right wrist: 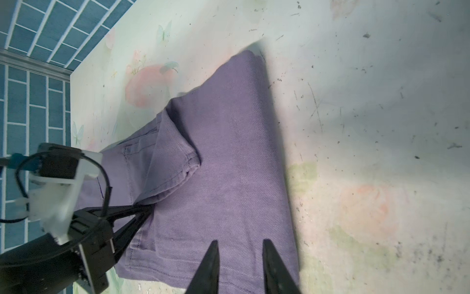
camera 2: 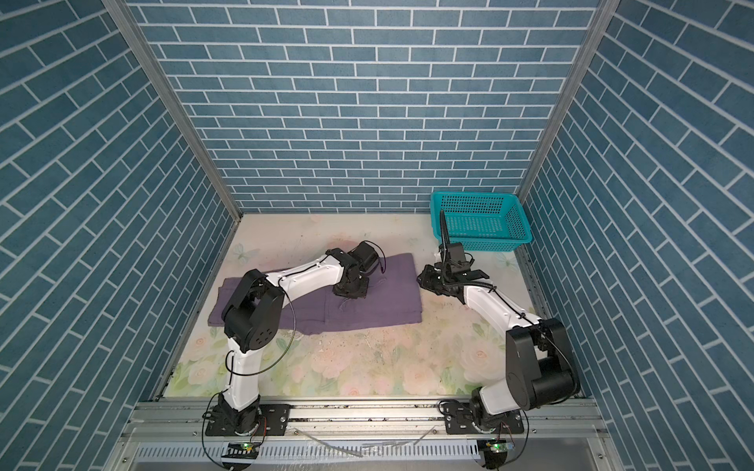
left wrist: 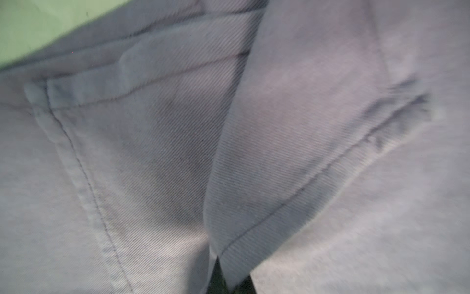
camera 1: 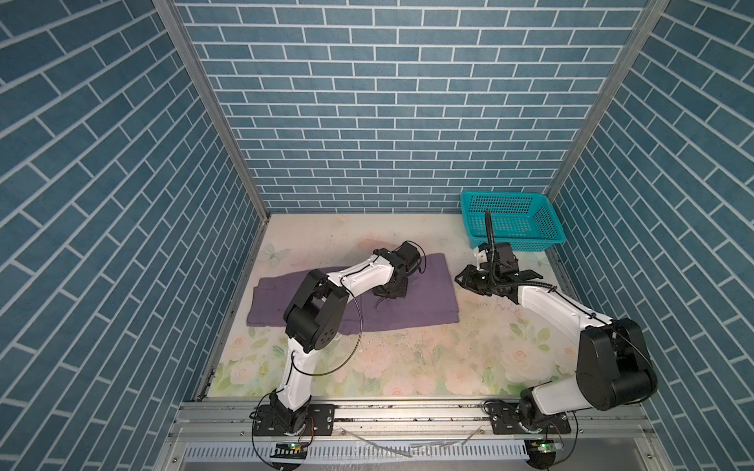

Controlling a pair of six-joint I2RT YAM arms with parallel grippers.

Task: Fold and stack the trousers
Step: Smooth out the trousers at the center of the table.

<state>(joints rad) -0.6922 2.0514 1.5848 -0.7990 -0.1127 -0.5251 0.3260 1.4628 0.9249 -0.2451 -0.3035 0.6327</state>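
Teal perforated basket [camera 1: 526,243] in the far right corner of a floral tabletop [camera 1: 428,359], blue brick-pattern walls [camera 1: 387,102] around

The trousers [right wrist: 229,165] are matt mauve twill cloth, finely ribbed on the diagonal, with stitched seams. The basket [camera 1: 548,224] is teal perforated plastic with a slight sheen. The desk [camera 1: 408,359] has a smooth floral print, scuffed and speckled dark. The left arm [camera 1: 363,279] and right arm [camera 1: 546,304] have glossy white and matt black shells. The front rail [camera 1: 408,412] is brushed metal.
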